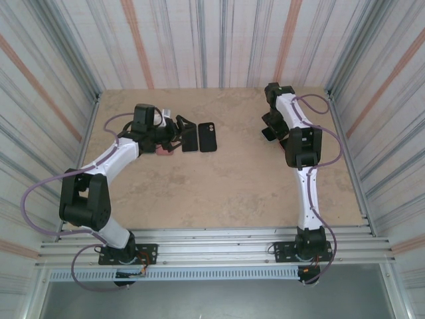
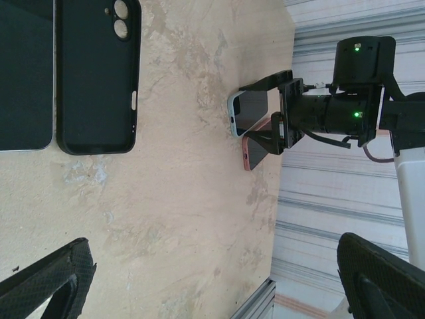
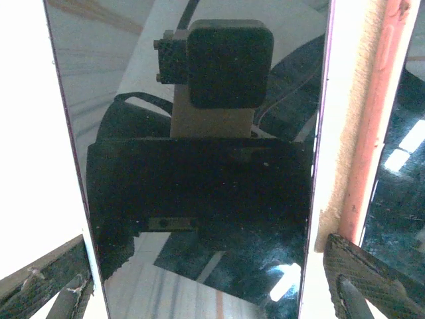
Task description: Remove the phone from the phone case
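Note:
A phone in a white phone case [image 3: 199,166] lies screen up under my right gripper [image 3: 209,279]. Its fingers [image 3: 372,279] sit by both long edges of the case, open across its width. The left wrist view shows that same gripper [image 2: 275,113] straddling the white-cased phone [image 2: 247,109] near the table's far right side. From above, the right gripper [image 1: 272,129] is at the back right. My left gripper [image 2: 212,279] is open with nothing between its fingers [image 2: 53,282], and hangs over phones on the table.
A pink-cased phone [image 3: 378,119] lies right beside the white-cased one. A bare dark phone [image 2: 23,73] and an empty black case [image 2: 99,73] lie side by side by the left gripper [image 1: 169,133]. Corrugated walls [image 1: 53,86] ring the table.

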